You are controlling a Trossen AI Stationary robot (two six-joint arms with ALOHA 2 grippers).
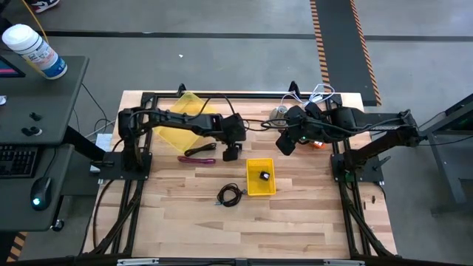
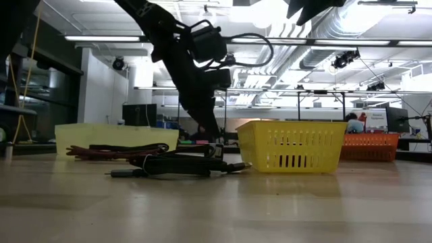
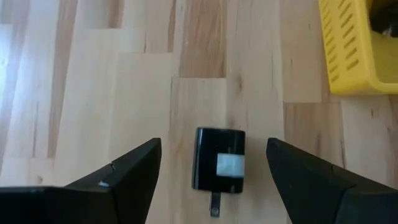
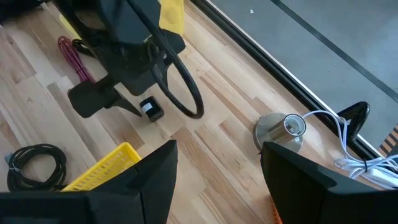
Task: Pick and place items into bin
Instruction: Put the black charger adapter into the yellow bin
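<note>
My left gripper (image 1: 231, 152) (image 3: 213, 145) is open and low over the table, just off the far-left corner of the small yellow bin (image 1: 260, 178) (image 3: 354, 50). A tiny black block with a white label (image 3: 219, 160) (image 4: 150, 108) lies flat on the wood between its fingers, untouched. A second black block (image 1: 264, 176) lies inside the bin. The coiled black cable (image 1: 230, 195) (image 2: 175, 165) rests on the table left of the bin. The pink cord (image 1: 196, 156) (image 4: 73, 53) lies left of my left gripper. My right gripper (image 1: 284, 143) (image 4: 219, 148) is open and raised beyond the bin. No white packets show.
A larger pale yellow tray (image 1: 188, 122) (image 2: 115, 138) sits under the left arm near the far edge. The grey metal cone (image 1: 279, 112) (image 4: 283, 130) and a white cord (image 4: 348, 149) lie by the far right edge. Bare wood stretches along the near side.
</note>
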